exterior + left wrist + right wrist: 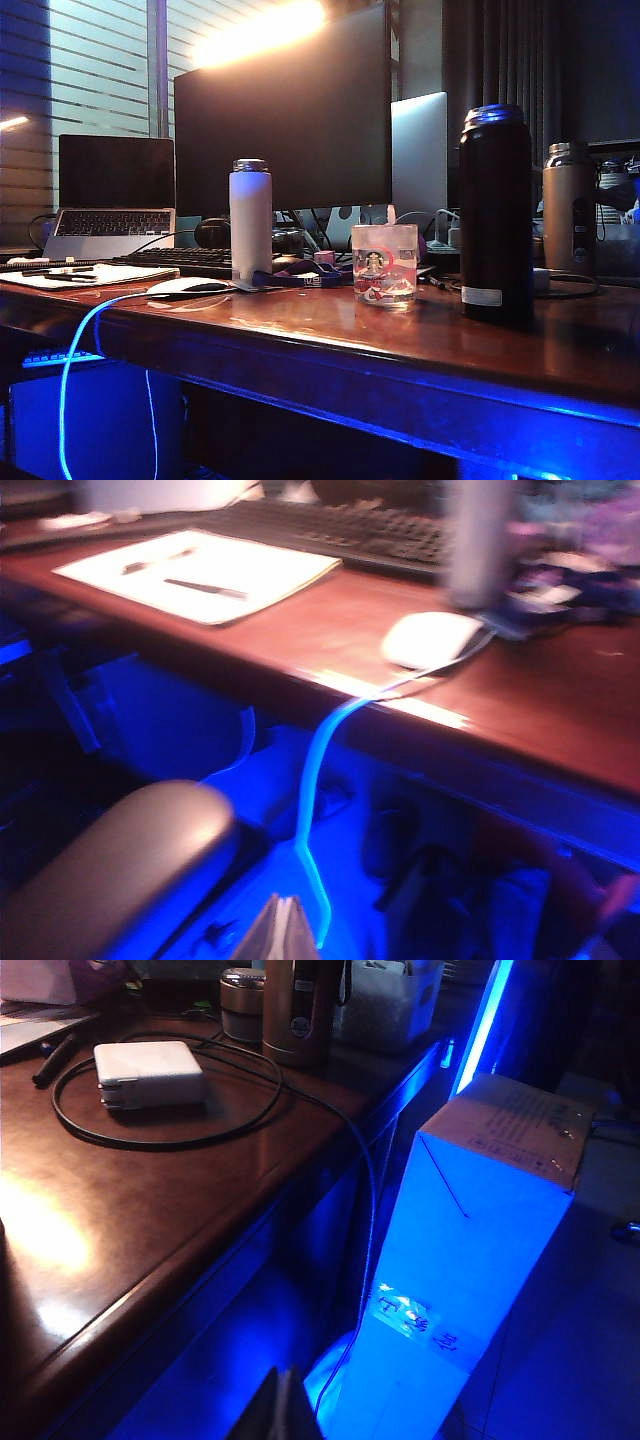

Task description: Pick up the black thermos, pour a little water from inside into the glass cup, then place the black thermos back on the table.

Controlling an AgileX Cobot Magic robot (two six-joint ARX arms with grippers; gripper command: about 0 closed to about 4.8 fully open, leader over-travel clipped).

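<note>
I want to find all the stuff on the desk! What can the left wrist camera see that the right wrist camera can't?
Only the left wrist view: a white mouse, a keyboard, a paper pad with pens, a glowing cable and the shut left gripper below the desk edge.

Only the right wrist view: a white charger ringed by black cord, a bronze flask, a cardboard box and the shut right gripper.

Both: the table.

Three flasks — black thermos (496, 212), white bottle (250, 218), bronze flask (568, 208) — one glass cup (384, 264), two grippers.
</note>
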